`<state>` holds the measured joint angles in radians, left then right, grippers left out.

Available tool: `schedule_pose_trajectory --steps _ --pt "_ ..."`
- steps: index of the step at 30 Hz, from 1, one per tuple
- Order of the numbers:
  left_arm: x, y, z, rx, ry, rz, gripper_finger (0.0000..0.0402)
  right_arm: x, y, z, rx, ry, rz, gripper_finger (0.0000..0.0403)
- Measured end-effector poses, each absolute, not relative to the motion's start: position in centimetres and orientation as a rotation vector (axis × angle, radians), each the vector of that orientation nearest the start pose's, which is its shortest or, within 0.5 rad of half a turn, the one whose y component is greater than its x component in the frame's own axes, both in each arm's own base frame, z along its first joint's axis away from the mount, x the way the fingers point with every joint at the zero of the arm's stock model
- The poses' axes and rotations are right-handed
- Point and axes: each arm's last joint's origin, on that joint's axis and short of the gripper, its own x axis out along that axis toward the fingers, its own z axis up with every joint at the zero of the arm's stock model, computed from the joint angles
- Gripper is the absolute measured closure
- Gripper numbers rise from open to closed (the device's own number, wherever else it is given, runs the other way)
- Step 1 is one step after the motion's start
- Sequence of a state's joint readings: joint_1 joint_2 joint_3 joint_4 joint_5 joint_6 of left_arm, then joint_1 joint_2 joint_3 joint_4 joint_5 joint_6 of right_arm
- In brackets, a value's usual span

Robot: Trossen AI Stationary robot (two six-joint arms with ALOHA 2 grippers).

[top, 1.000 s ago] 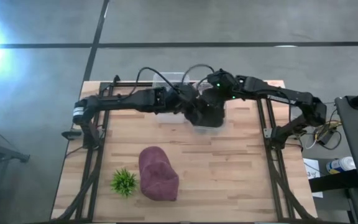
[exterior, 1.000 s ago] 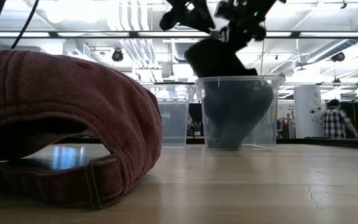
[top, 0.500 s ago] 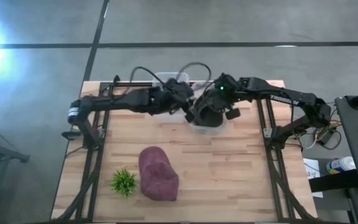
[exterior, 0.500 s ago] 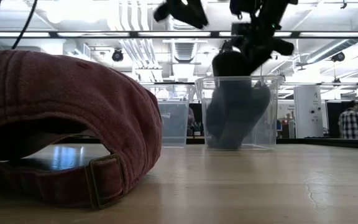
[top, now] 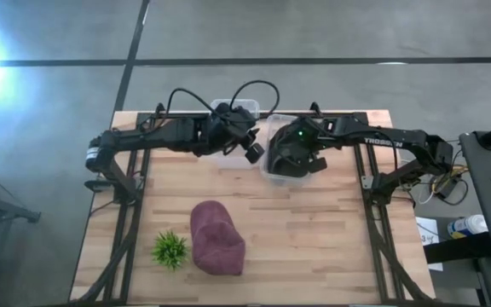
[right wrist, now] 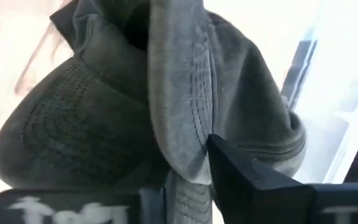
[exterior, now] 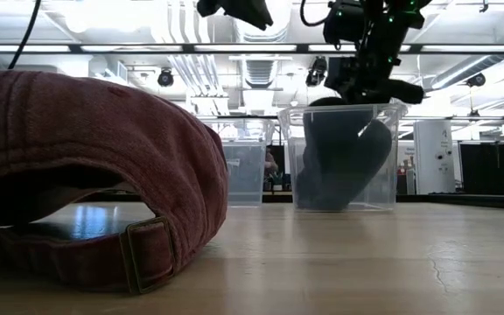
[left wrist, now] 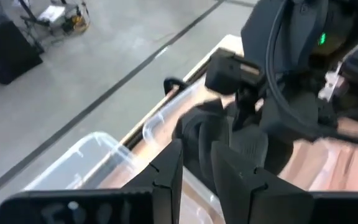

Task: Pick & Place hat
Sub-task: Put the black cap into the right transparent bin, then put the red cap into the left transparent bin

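A dark grey hat (top: 285, 162) stands on edge inside a clear bin (exterior: 394, 175) at the table's far middle. My right gripper (top: 301, 147) is over that bin, shut on the hat (right wrist: 104, 124). A red hat (top: 217, 239) lies crown up on the near part of the table, and its strap and buckle (exterior: 147, 254) show at the lower left of the low view. My left gripper (top: 251, 152) hangs partly open just left of the bin, above the table, touching nothing. My right gripper pinches a folded, stitched edge of the grey hat (right wrist: 185, 134) between its two fingers (right wrist: 247, 177), coming from above and pointing down. The hat hangs below it inside the bin, tilted, its lower part (exterior: 326, 197) against the bin's floor.
A second clear bin (top: 233, 107) stands behind the left gripper at the far edge. A small green plant (top: 170, 249) sits left of the red hat. Bare wood lies between the bins and the red hat. Black frame rails run along both table sides.
My left gripper drew back from the bin toward the table's left and rose. My right gripper turned and came down over the bin, and the grey hat, which stuck up above the rim, sank into the bin.
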<state>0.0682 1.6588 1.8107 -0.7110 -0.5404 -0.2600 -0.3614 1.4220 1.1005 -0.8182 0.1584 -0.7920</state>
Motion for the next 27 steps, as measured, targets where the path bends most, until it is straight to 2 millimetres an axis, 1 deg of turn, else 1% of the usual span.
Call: schedule_pose_trajectory --steps 3,7,10,15,17,21,24,27 --pt "35.1 3.7 41.1 -0.135 0.498 0.667 0.0321 25.0 -9.9 25.3 -0.536 1.280 -0.002 0.0306" --pt "35.1 3.4 41.0 -0.149 0.502 0.664 0.0321 25.0 -9.9 25.6 -0.525 1.296 -0.072 0.0274" --pt "35.1 3.2 41.0 -0.148 0.502 0.657 0.0321 25.2 -10.1 26.8 -0.523 1.275 -0.133 0.0245" --pt "34.9 2.9 40.7 -0.133 0.542 0.657 0.0321 24.9 -10.0 29.5 -0.530 1.231 -0.161 0.0207" --pt "34.8 2.9 40.5 -0.122 0.563 0.671 0.0321 24.5 -9.8 29.9 -0.513 1.229 -0.130 0.0195" --pt "34.4 2.9 40.2 -0.093 0.603 0.711 0.0321 23.5 -9.3 29.9 -0.442 1.289 -0.110 0.0177" --pt "33.7 2.8 39.7 -0.084 0.678 0.724 0.0321 22.4 -8.6 30.4 -0.367 1.308 -0.146 0.0167" --pt "32.8 2.5 39.0 -0.062 0.800 0.708 0.0321 21.4 -7.6 31.4 -0.292 1.265 -0.207 0.0161"
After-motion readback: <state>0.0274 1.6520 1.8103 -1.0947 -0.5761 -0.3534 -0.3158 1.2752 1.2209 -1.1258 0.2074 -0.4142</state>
